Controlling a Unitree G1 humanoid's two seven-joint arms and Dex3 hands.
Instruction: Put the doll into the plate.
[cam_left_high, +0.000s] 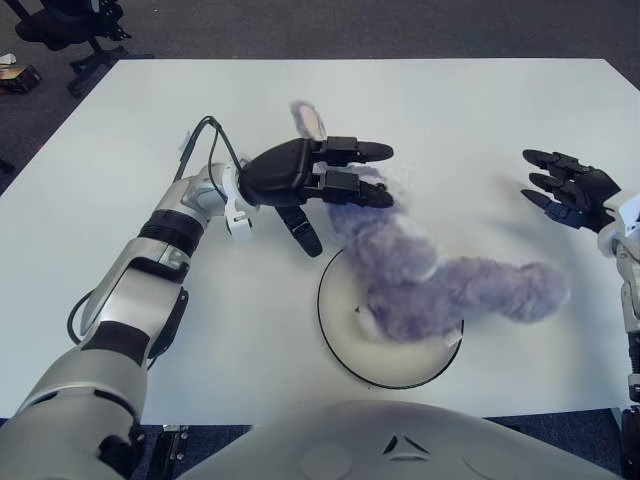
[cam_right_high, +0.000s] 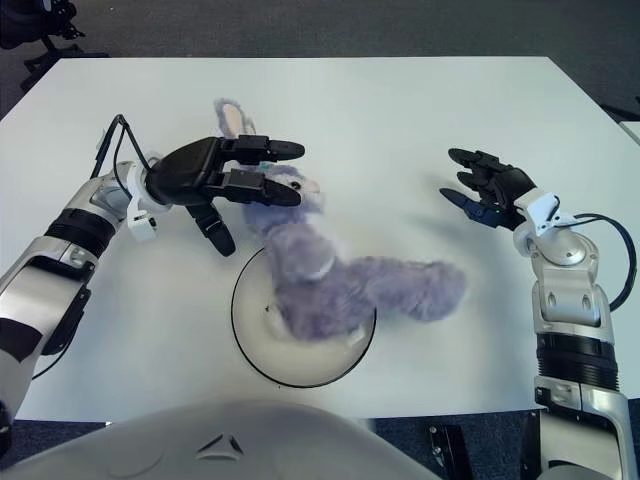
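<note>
Fluffy purple plush doll lies partly in round white black-rimmed plate, legs trailing toward 3 o'clock onto white table. Left hand at doll's head, 11 o'clock of plate, fingers spread wide, holding nothing. Right hand at 2 o'clock, fingers spread, empty.

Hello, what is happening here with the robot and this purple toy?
The robot is putting a purple plush doll into a white plate on the table. The doll lies partly on the plate, with its head and one leg hanging over the rim. The left hand is open above the doll's head. The right hand shows open, off to the right of the doll.
</note>
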